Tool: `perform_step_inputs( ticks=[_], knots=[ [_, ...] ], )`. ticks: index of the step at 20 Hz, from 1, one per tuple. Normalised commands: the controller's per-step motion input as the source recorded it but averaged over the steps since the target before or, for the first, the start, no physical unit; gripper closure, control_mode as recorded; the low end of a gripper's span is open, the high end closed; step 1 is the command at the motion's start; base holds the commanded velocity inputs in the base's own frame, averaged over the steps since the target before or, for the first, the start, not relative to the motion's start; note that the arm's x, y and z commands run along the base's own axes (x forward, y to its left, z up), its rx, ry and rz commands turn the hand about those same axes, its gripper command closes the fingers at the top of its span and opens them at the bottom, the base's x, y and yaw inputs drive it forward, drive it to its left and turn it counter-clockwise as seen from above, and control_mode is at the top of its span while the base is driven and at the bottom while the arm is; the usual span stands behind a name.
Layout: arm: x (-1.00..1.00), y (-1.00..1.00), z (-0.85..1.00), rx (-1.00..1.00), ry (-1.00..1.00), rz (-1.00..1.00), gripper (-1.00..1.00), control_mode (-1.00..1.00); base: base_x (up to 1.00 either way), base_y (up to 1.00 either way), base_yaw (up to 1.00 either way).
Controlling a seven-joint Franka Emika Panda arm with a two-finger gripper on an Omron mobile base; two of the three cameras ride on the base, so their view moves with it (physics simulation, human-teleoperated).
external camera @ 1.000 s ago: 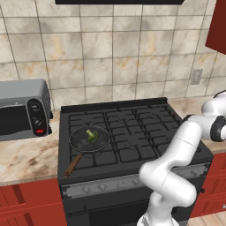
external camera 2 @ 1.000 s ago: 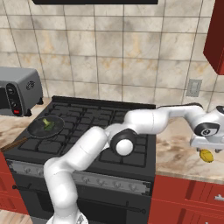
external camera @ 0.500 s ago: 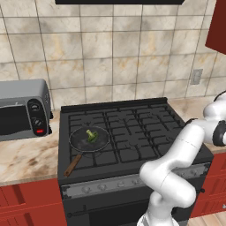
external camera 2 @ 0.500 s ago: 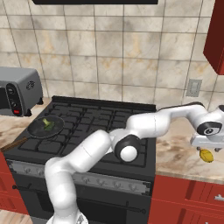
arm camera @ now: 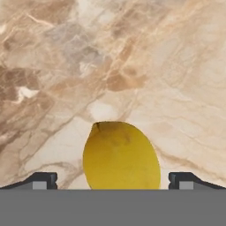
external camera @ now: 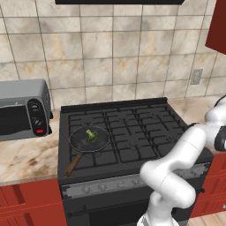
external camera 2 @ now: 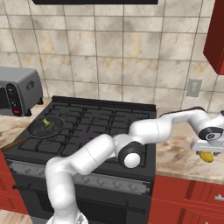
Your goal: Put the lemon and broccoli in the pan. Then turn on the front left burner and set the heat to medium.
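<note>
The lemon [arm camera: 120,155] lies on the marble counter, right of the stove; in the right base view the lemon [external camera 2: 206,156] peeks out under my hand. My gripper [arm camera: 113,181] is open, lowered over the fruit, with one fingertip on each side and a gap between each tip and the peel. From the right base view my gripper [external camera 2: 207,153] sits just above the counter. The broccoli [external camera: 92,135] rests inside the pan [external camera: 89,140], which stands on the front left burner [external camera: 84,152]. Over there the broccoli [external camera 2: 47,125] also shows in the pan [external camera 2: 45,128].
A grey toaster oven [external camera: 23,110] stands on the counter left of the stove. The stove's knobs [external camera: 108,185] run along its front panel. A wall outlet [external camera 2: 193,87] and a red cabinet [external camera 2: 217,35] lie behind the lemon's spot.
The hand has sunk a little closer to the lemon on the right counter. The jaws stay wide. Pan and broccoli have not moved.
</note>
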Motion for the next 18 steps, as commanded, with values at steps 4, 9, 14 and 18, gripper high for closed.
perform_step_inputs(
  ticks=[4, 9, 14, 18],
  knots=[
    [0.0, 0.0, -0.22, 0.01, 0.0, 0.03, -1.0, -1.0, 0.0, 0.0, 0.0],
    [0.0, 0.0, -0.25, 0.0, 0.0, 0.03, -1.0, -1.0, 0.0, 0.0, 0.0],
    [0.0, 0.0, -0.02, 0.0, 0.0, 0.01, 1.0, -1.0, 0.0, 0.0, 0.0],
    [0.0, 0.0, 0.0, 0.0, 0.0, 0.0, 1.0, -1.0, 0.0, 0.0, 0.0]
  ],
)
